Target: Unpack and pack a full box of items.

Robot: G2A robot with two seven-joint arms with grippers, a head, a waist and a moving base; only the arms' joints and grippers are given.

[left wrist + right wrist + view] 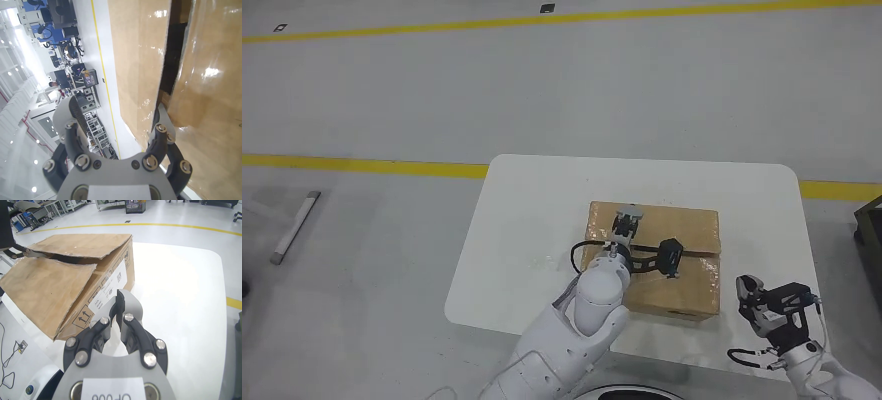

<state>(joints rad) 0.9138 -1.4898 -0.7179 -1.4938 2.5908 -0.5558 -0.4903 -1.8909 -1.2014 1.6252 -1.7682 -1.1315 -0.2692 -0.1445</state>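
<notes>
From above, the left gripper (pixel 627 222) rests on the box (pixel 692 225) at the seam between its flaps, probably to pry one up for unpacking. The box sits mid-table (pixel 532 230). The right gripper (pixel 754 295) hangs beside the box's near corner, apart from it.

At the left wrist, the claw is spread wide. One finger (pixel 160 117) is wedged in the dark slit, with the far flap (pixel 140 56) between the fingers but unclamped.

At the right wrist, that claw is pinched closed on nothing. The box's labelled side (pixel 111 283) is just ahead, and the sagging near flap (pixel 51 279) may get in the way.
</notes>
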